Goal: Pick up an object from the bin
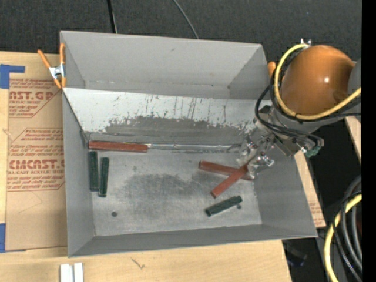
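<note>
Where two red sticks point(234, 174) are lying crossed at the bin's point(176, 57) four o'clock, the gripper point(254, 162) is hovering at their three-o'clock ends, probably lining up a grasp; its claw's state cannot be told.

Look at the right half of the bin point(164, 63) floor: two flat red sticks lie there, their right ends meeting in a sideways V. The upper red stick point(214, 168) lies nearly level; the lower red stick point(224, 185) slants down leftward.
</note>
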Action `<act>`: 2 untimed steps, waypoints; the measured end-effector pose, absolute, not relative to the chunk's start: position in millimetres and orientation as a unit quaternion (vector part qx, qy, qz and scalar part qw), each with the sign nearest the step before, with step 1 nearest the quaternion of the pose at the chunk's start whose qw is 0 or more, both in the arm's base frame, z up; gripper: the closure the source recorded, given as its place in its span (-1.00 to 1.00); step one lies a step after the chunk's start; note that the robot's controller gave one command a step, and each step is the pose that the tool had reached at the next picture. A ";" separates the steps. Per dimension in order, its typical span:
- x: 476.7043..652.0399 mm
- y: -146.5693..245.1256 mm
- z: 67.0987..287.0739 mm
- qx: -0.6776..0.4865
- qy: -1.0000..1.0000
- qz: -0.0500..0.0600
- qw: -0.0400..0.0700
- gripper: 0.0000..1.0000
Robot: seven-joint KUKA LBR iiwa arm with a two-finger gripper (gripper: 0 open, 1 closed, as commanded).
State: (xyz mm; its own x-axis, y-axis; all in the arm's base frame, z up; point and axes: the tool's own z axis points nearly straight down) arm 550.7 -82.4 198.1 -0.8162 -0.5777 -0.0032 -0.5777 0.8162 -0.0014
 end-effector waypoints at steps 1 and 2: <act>551.3 -83.4 199.3 -0.305 0.952 0.000 0.002 1.00; 550.4 -92.3 223.5 -0.373 0.928 0.003 -0.002 1.00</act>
